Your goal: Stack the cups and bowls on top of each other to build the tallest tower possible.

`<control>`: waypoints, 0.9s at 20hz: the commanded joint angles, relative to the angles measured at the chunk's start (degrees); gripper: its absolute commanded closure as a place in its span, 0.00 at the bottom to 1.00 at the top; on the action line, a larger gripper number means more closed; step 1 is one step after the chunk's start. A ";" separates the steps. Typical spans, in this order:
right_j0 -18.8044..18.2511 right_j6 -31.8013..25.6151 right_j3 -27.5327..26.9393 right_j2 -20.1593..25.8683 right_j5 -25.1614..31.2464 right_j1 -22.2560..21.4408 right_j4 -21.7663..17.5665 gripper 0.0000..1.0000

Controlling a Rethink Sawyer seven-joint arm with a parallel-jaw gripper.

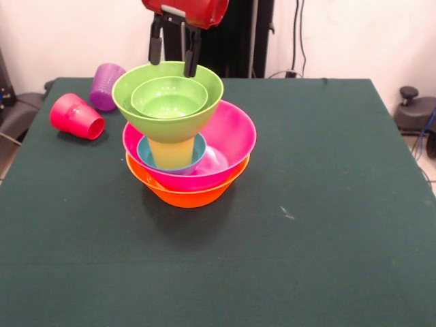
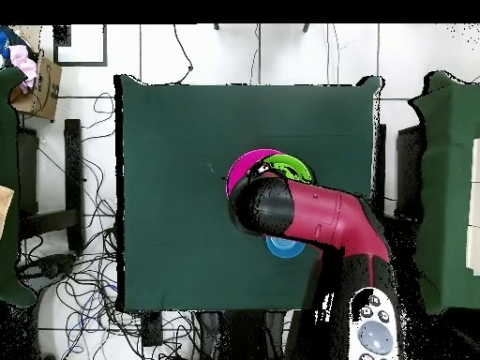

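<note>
The tower stands mid-table: an orange bowl (image 1: 184,195) at the bottom, a pink bowl (image 1: 235,136) nested in it, then a blue bowl (image 1: 198,154) holding a yellow cup (image 1: 173,152). A medium green bowl (image 1: 167,121) rests on the cup, with a small green bowl (image 1: 169,99) inside it. My gripper (image 1: 174,53) hangs open just above the far rim of the medium green bowl, holding nothing. A red cup (image 1: 76,116) lies on its side at the left. Behind it is a purple cup (image 1: 105,86). In the overhead view the arm (image 2: 309,216) covers most of the tower.
Another blue bowl (image 2: 284,247) sits on the table beside the arm, near the robot's side. Only the pink rim, green rim and blue bowl show past the arm from above. Cables and furniture surround the dark green table (image 1: 306,225).
</note>
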 commanded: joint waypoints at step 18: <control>-1.08 -1.37 -4.88 4.24 12.20 -4.22 1.05 0.00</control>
